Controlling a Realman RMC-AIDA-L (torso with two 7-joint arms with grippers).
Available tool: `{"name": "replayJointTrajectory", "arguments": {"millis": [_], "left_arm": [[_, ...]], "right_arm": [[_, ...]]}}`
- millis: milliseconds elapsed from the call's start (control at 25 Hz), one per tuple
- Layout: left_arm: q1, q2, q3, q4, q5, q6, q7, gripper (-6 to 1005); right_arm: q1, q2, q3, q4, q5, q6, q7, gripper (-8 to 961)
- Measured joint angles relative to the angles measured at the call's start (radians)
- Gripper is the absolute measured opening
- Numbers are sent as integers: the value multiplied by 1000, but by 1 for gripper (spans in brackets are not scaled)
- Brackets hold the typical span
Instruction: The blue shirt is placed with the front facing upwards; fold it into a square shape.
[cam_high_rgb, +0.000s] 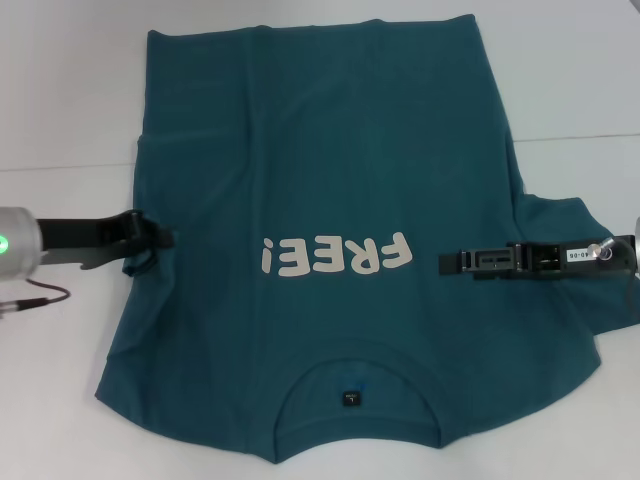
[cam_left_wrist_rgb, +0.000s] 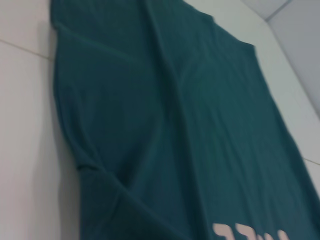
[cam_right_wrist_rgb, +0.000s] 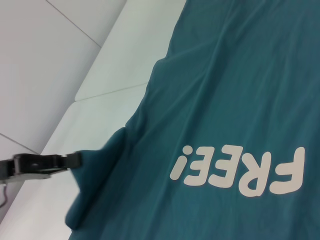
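Teal-blue shirt (cam_high_rgb: 330, 200) lies spread front up on the white surface (cam_high_rgb: 60, 90), collar nearest the robot, white "FREE!" lettering (cam_high_rgb: 335, 257) across its chest. Left hand (cam_high_rgb: 160, 240) sits at the shirt's left edge, clamped on the folded-in left sleeve (cam_right_wrist_rgb: 97, 170). Right hand (cam_high_rgb: 447, 262) lies flat on the cloth just right of the lettering, fingers apart.

Bare white table (cam_high_rgb: 70, 110) lies open around the blue shirt (cam_high_rgb: 330, 170), seemingly unobstructed.
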Motion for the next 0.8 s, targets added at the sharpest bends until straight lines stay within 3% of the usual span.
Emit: {"name": "replayJointTrajectory", "arguments": {"millis": [200, 520, 800], "left_arm": [[-25, -14, 38, -61, 5, -116, -15, 83], [-32, -22, 120, -18, -3, -10, -7, 99], [22, -23, 109, 74, -43, 78, 2, 380]], "right_arm": [[-7, 0, 0, 1, 0, 0, -1, 941], [-15, -1, 0, 1, 0, 1, -2, 941], [-15, -4, 0, 1, 0, 0, -2, 941]]}}
